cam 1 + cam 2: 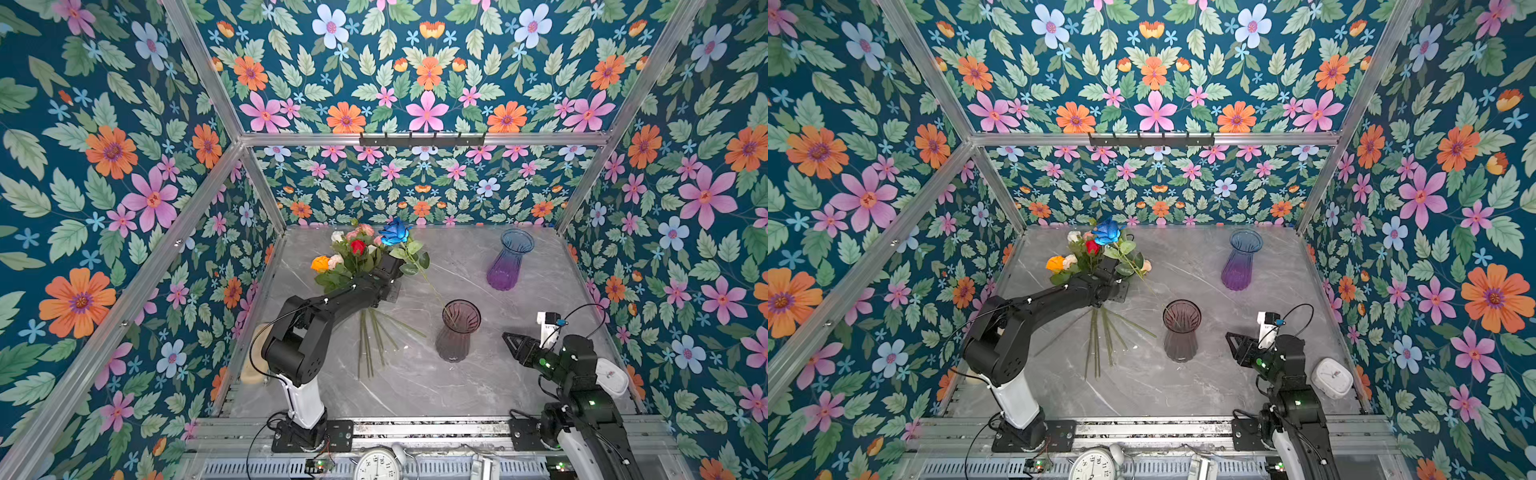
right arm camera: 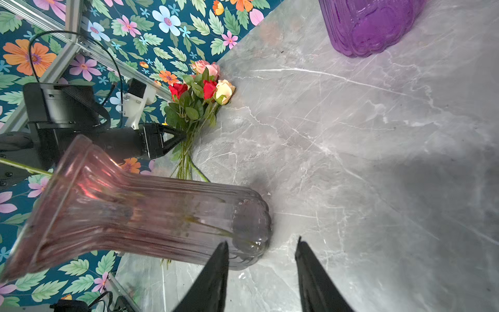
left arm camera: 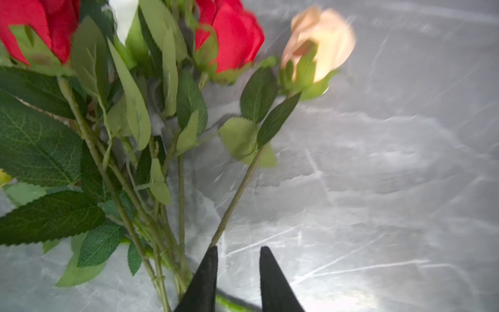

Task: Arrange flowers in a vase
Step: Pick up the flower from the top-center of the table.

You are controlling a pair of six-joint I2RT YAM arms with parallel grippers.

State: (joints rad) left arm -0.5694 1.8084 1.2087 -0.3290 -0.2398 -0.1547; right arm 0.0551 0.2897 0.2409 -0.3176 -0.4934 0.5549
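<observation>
The flowers (image 1: 353, 259) lie in a loose bunch on the grey marble table (image 1: 478, 386), left of centre in both top views. Their heads point to the back wall and their bare green stems fan toward the lower frame. Cloth roses with toothed leaves: two red show in the left wrist view beside a peach rose (image 3: 321, 43), there's one orange, and the white and pink are packed too tight to count. One blue rose (image 1: 395, 232) is apart, its stem leaning in the smoky pink vase (image 1: 457, 332) at centre frame. Two vases in all: the purple vase (image 1: 509, 259) stands upright at upper right. The left gripper (image 3: 237, 248) sits low over the stems, fingers parted, table showing between the tips. The right gripper (image 2: 262, 240), lower right, is spread and grasping nothing, just beside the pink vase's base. Two clocks: the round clock (image 1: 376, 465) at the bottom edge reads 10, 11, 12; the white clock (image 1: 1331, 378) is too small to read.
</observation>
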